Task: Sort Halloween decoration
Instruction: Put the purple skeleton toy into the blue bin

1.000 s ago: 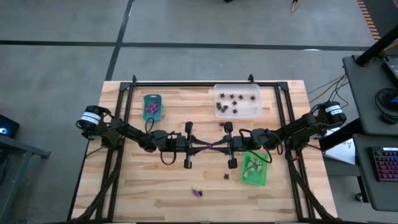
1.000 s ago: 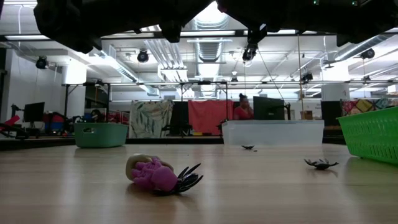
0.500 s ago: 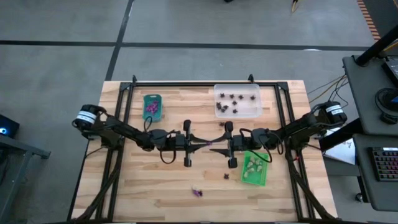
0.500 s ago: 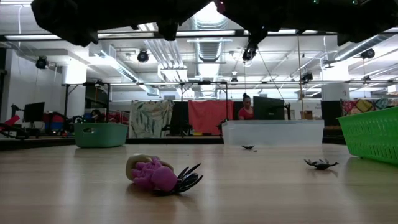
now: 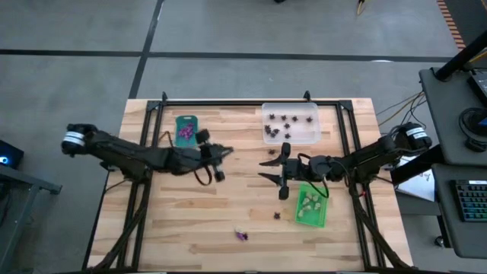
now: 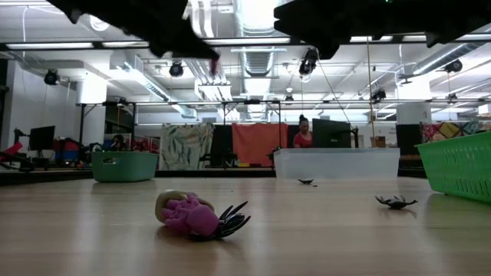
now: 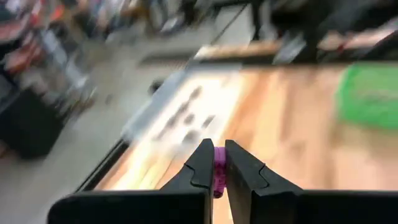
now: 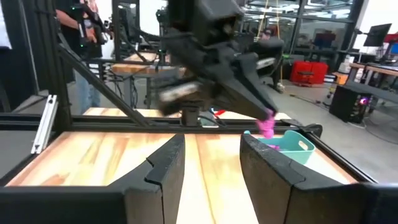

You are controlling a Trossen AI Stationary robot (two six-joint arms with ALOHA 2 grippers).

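Note:
My left gripper [image 5: 227, 151] hovers above the table's middle left, shut on a tiny purple trinket [image 7: 219, 167]. The trinket also shows in the right wrist view [image 8: 267, 127], at the fingertips. My right gripper [image 5: 265, 169] stands open a little to the right, facing the left one, with nothing between its fingers. A teal tray [image 5: 186, 129] holds purple trinkets, a clear tray [image 5: 291, 123] holds black ones, and a green tray [image 5: 310, 205] holds pale ones. A small heap of purple, pale and black trinkets [image 6: 196, 216] lies on the table near the front. My left gripper pinches the purple trinket between its two fingers, only at their free ends [image 8: 266, 118]. The fingers [image 7: 202, 163] reach out nearly level, slanting slightly down, toward the table's right. The trinket is lifted well clear of the table.
Loose black trinkets lie on the wood [image 5: 277, 215] [image 6: 395, 202] [image 6: 305, 182]. A black metal frame [image 5: 251, 101] runs round the table's far and side edges. Bare wood lies between the trays.
The two grippers met at the table's middle with the purple trinket between them. My right gripper has opened and let go. My left gripper, keeping the trinket, has drawn back toward the table's left and far side and tipped up toward level.

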